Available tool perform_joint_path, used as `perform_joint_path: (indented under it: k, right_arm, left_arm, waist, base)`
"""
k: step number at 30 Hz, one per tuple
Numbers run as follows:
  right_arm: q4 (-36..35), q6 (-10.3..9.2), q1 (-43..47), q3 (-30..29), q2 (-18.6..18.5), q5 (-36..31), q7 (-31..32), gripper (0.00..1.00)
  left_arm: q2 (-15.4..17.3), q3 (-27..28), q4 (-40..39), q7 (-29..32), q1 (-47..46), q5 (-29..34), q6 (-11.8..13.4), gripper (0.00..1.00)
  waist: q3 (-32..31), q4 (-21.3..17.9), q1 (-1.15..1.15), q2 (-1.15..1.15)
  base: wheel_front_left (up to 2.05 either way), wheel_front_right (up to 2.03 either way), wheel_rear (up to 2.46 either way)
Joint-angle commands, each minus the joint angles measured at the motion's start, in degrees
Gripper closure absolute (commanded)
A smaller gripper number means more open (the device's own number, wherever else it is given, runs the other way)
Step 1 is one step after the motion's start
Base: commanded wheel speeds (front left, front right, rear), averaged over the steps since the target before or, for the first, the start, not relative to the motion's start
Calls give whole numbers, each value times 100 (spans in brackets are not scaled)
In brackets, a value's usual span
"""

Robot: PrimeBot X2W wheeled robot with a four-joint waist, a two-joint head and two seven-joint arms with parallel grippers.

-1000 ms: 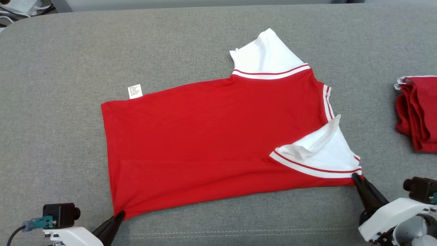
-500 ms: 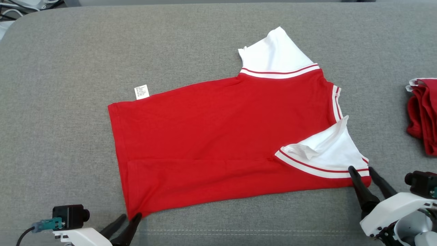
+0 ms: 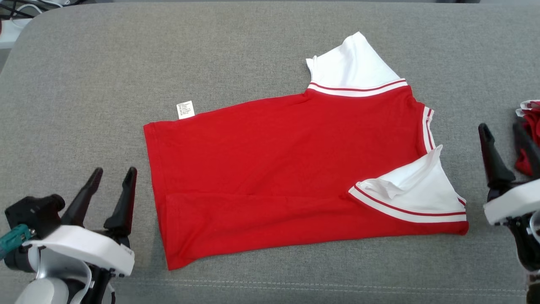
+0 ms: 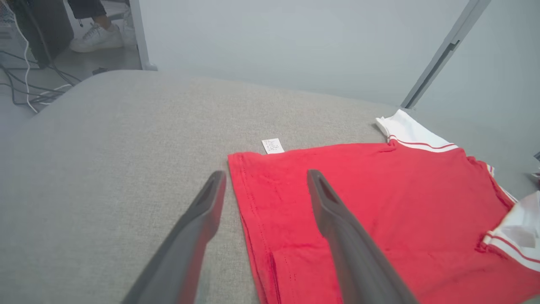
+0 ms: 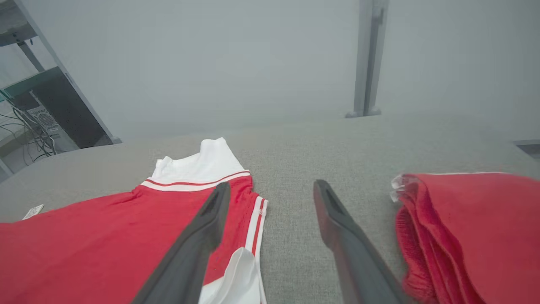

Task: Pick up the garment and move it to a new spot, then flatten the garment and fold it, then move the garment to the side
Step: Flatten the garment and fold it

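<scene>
Red garment (image 3: 287,169) with white sleeves lies flat mid-counter (image 3: 84,84), collar end toward the right. The near long edge is folded over onto the body, and the near sleeve is turned up onto it. White label (image 3: 185,109) sticks out at the far hem corner. Left hand (image 3: 114,171): fingers spread, empty, beside the hem. Right hand (image 3: 501,126): fingers spread, empty, between the collar end and a folded red pile (image 3: 532,126).

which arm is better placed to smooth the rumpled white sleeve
Right. The rumpled sleeve lies close to the right end effector; the left end effector is at the shirt's opposite end.
</scene>
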Motion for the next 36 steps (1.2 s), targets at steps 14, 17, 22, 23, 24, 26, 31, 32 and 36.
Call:
perform_joint_path:
  k: [14,17,22,23,24,26,31,32,36]
  right_arm:
    - [1416,9,-2975,1235,-782,-357,591,0]
    - [1866,9,-3609,1704,-942,-266,732,0]
    - [2600,9,-4535,2406,-1084,-62,893,0]
    - [2600,9,-4535,2406,-1084,-62,893,0]
    - [2744,9,-4698,2523,-1094,-14,907,0]
    - [3048,9,-5002,2715,-1114,71,939,0]
    - [3723,9,-5564,3130,-1110,302,1016,0]
    - [3831,9,-5650,3202,-1089,371,1049,0]
    - [4170,9,-5947,3505,-1035,576,1134,0]
  left_arm:
    - [-368,-304,1362,200,-2302,81,-324,0]
    - [-477,-402,1821,311,-2754,-68,-599,0]
    - [-635,-558,2531,374,-3395,-122,-893,0]
    - [-635,-558,2531,374,-3395,-122,-893,0]
    - [-672,-581,2632,359,-3501,-126,-941,0]
    - [-746,-643,2811,346,-3676,-132,-1027,0]
    - [-925,-850,3201,372,-4022,-166,-1235,0]
    - [-952,-878,3264,378,-4088,-190,-1271,0]
    - [-995,-1001,3482,469,-4298,-275,-1376,0]
  waist:
    - [868,298,0,0]
    - [1124,494,0,0]
    - [1477,811,0,0]
    - [1477,811,0,0]
    - [1536,875,0,0]
    - [1645,1001,0,0]
    - [1838,1278,0,0]
    - [1873,1315,0,0]
    - [1967,1401,0,0]
  base:
    - [0,0,0]
    - [0,0,0]
    - [0,0,0]
    - [0,0,0]
    - [0,0,0]
    - [0,0,0]
    - [0,0,0]
    - [0,0,0]
    - [0,0,0]
